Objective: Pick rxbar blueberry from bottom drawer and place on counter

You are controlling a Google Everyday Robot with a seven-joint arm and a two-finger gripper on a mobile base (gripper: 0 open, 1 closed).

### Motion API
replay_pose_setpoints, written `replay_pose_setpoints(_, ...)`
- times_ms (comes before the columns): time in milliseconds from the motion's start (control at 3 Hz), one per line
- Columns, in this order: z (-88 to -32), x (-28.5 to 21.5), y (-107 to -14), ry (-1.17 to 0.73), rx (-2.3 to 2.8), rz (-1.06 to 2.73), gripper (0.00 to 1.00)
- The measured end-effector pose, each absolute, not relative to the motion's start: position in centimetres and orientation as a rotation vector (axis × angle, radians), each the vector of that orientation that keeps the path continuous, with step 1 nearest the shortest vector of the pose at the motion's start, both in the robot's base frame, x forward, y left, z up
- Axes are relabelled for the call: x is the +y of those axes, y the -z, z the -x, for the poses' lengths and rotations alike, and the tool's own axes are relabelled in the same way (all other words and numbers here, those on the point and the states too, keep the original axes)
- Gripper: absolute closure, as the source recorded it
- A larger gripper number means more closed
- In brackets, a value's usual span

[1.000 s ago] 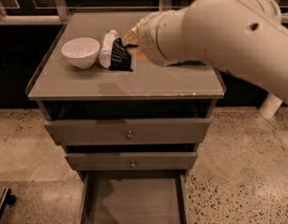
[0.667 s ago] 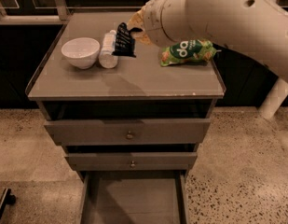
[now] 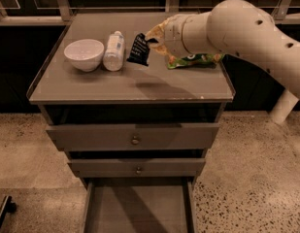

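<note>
The rxbar blueberry [image 3: 138, 49], a small dark navy wrapper with white lettering, hangs tilted just above the counter [image 3: 130, 84], right of the white bottle. My gripper [image 3: 150, 40] reaches in from the right and is shut on the bar's upper right corner. The bar's shadow falls on the counter below it. The bottom drawer [image 3: 139, 208] is pulled open at the foot of the cabinet, and its plain floor shows nothing on it.
A white bowl [image 3: 84, 54] and a lying white bottle [image 3: 114, 50] sit at the counter's left. A green chip bag [image 3: 195, 59] lies at the right, partly behind my arm. Two knobbed drawers [image 3: 135, 140] are closed. Speckled floor surrounds the cabinet.
My arm has drawn back toward the right, uncovering the chip bag. The bar has shifted a little right, away from the bottle, still held in the gripper.
</note>
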State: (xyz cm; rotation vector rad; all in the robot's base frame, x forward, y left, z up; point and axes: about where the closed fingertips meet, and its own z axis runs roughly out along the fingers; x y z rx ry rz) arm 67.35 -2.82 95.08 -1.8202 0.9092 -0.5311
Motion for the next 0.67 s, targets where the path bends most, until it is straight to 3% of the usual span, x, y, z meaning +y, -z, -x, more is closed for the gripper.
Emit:
replay_pose_setpoints(333, -68.44, -4.23, -91.54, 0.51, 0.985, 1.806, 1.0)
replay_pose_setpoints(667, -68.45, -4.27, -91.34, 0.506, 0.993, 1.803, 0.82)
